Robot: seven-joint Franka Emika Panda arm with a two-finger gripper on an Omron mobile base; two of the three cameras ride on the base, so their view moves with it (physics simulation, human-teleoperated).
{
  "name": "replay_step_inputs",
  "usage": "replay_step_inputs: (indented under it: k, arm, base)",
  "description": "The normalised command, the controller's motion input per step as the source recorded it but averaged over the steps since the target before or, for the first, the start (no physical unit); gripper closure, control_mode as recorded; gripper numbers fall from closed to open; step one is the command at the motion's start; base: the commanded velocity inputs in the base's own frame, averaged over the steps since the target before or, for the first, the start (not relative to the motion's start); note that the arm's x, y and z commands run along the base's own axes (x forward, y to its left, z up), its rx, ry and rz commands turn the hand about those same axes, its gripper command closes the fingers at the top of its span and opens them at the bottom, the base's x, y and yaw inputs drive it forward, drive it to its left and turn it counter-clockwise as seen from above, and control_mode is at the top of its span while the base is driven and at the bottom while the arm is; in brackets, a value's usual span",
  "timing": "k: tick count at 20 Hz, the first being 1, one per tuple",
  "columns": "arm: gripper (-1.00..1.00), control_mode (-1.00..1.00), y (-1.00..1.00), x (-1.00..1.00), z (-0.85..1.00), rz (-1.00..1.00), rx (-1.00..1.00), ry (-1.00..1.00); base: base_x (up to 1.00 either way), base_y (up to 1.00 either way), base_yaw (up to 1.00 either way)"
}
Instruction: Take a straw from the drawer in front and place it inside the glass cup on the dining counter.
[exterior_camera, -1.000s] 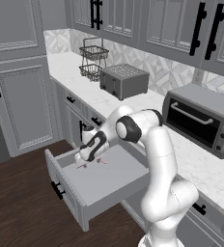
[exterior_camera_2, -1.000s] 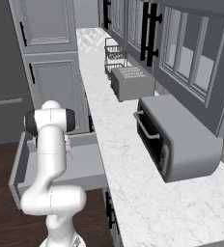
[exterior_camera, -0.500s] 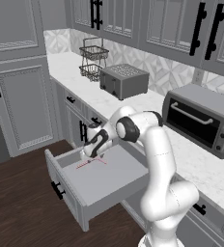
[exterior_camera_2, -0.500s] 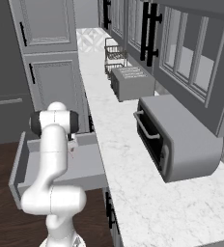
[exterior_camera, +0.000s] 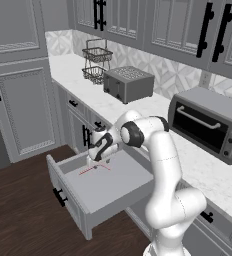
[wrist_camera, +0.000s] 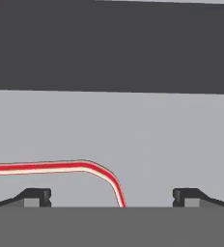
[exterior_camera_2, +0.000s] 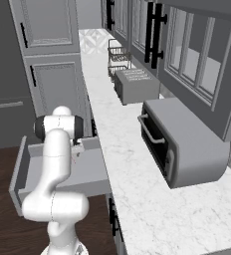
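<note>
Lay flat on the floor of the open drawer (exterior_camera: 113,192), toward its back half: the straw (exterior_camera: 90,169), thin and red, long axis running roughly along the drawer's depth, one end reaching toward the drawer's front panel, the other toward the arm. Seen in the hand view as a bent line (wrist_camera: 61,167): long part level, then a short part turning down between the fingertips. Hung directly above the straw's near end, inside the drawer: the fingers (exterior_camera: 99,160), spread fully wide, holding nothing, tips (wrist_camera: 36,195) on either side of the short bent part. Stood behind the drawer, on the marble surface (exterior_camera: 138,107): a toaster (exterior_camera: 128,83)
</note>
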Motion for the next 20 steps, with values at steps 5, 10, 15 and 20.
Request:
replay_step_inputs:
  k: [5,10,15,20]
  arm:
    - [-1.0,-1.0,-0.24,0.0,-0.12,0.05,0.0,0.07]
    - [-1.0,-1.0,-0.05,0.14,-0.36,0.07,0.0,0.07]
    - [-1.0,-1.0,0.0,0.2,-0.62,0.05,0.0,0.16]
    - [1.0,-1.0,0.0,-0.09,-0.53,0.05,0.0,0.1]
  base:
    - [0.0,0.0,0.0]
    - [0.0,0.0,0.0]
    - [0.0,0.0,0.0]
    - [0.0,0.0,0.0]
